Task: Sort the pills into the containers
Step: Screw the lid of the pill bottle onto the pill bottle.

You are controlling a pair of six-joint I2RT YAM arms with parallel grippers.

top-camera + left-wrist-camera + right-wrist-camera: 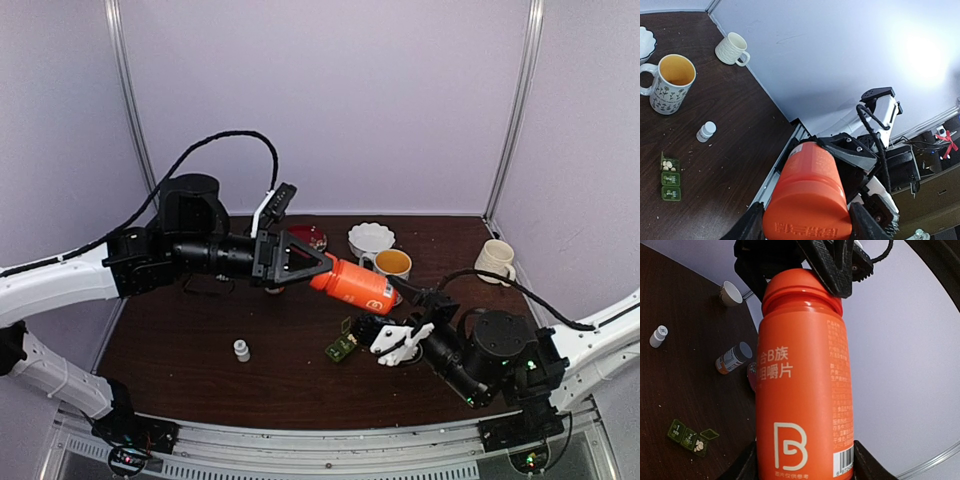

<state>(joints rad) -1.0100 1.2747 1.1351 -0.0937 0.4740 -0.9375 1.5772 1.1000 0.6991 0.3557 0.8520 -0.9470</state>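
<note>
The box (670, 178) is a small dark-green strip lying flat on the dark table (730, 165), well apart from both my grippers and in front of the mug (671, 82). From above it sits near the table's middle, close to my right arm. My left wrist view shows three compartments in a row. The two lower ones have their lids down, each lid bearing a pale mark. The end one nearest the mug is open, and its lid is flipped out to the side in my right wrist view. In that open compartment lies a little cluster of pills (669, 165), tiny, white and roundish, far smaller than the compartment itself. I cannot count them surely. I cannot tell what the closed compartments hold. My fingers touch none of this. Both grippers are on one orange bottle (805, 385), held aslant in the air above the table. My left gripper (806, 226) has its fingers half-spread and pressed on either side of the cap (800, 287). My right gripper (805, 462) has its fingers set at a like width, clasping the bottom end by the barcode.
</note>
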